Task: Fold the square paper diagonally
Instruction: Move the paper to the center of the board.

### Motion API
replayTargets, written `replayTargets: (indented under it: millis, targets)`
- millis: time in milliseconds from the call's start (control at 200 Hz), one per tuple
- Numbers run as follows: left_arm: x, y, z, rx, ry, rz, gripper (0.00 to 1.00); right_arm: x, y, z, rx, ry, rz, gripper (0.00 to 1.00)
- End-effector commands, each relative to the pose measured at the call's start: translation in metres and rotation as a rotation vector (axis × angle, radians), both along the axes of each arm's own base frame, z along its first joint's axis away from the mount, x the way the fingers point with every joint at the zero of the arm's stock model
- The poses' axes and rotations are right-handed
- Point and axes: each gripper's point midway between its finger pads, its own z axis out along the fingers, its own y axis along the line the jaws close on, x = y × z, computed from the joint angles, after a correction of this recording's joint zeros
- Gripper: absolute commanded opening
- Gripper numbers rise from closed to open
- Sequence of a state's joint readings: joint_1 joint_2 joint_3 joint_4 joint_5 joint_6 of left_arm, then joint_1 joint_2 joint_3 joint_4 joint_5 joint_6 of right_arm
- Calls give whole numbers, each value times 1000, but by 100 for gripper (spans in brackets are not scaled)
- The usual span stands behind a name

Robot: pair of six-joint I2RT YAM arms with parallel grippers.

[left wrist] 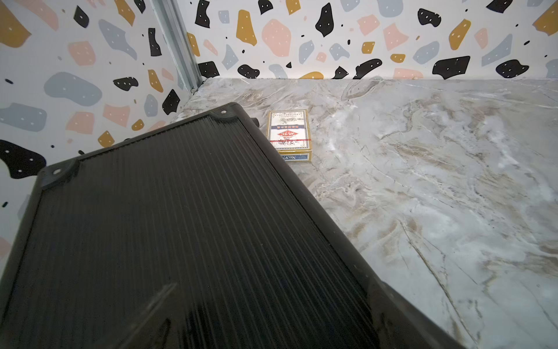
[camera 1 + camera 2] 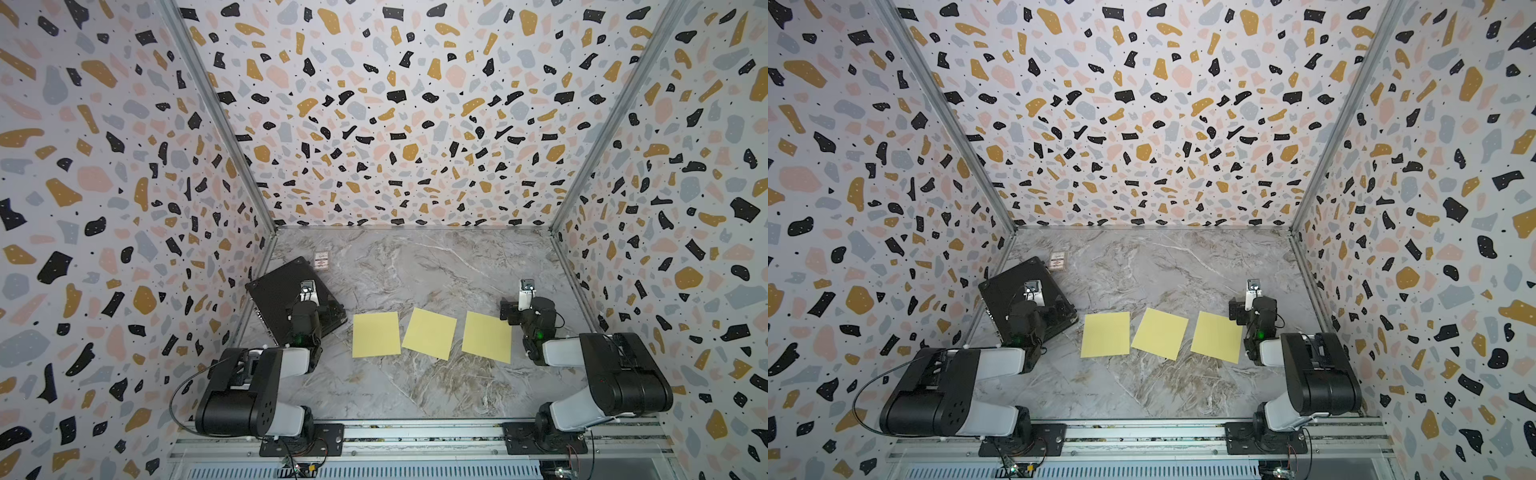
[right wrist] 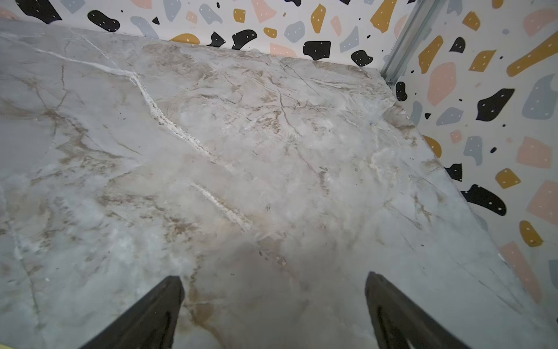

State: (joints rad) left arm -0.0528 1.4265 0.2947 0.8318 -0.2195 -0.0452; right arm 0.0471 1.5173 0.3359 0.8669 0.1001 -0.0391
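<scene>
Three yellow square papers lie flat in a row on the marble table: the left paper [image 2: 376,334] [image 2: 1105,334], the tilted middle paper [image 2: 429,338] [image 2: 1160,333] and the right paper [image 2: 486,336] [image 2: 1217,336]. My left gripper [image 2: 311,309] [image 1: 276,285] hovers over a black case, left of the papers; its dark fingers stand wide apart and open, holding nothing. My right gripper [image 2: 528,309] [image 3: 273,278] sits just right of the right paper, open over bare marble with nothing between its fingers [image 3: 169,296].
A black ribbed case [image 2: 274,291] [image 2: 1005,291] [image 1: 181,226] lies at the left wall under my left wrist. A playing-card box [image 2: 321,261] [image 2: 1057,260] [image 1: 289,134] lies behind it. Patterned walls close in the table on three sides.
</scene>
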Motion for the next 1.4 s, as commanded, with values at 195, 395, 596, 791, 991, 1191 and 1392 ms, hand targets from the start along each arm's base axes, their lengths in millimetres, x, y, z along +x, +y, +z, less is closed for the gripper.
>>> replayTargets:
  millis: [195, 395, 596, 791, 991, 1191, 1392]
  targets:
    - [9, -1, 16, 4, -55, -1, 99, 6, 2, 11, -5, -33, 11, 99]
    - [9, -1, 16, 4, -56, -1, 99, 6, 3, 10, -3, -32, 11, 99]
    - [9, -1, 16, 4, -55, 0, 99, 6, 2, 11, -3, -33, 10, 99]
    - [9, -1, 16, 5, -55, 0, 99, 6, 3, 10, -5, -32, 11, 100]
    - [9, -1, 16, 3, -52, -3, 99, 7, 3, 10, -3, -32, 15, 99]
    - [4, -3, 31, 14, -109, -18, 99, -3, 12, 35, -2, -83, 68, 99]
    - [-46, 18, 120, -297, -341, 200, 99, -37, 3, 110, 320, -124, -101, 99]
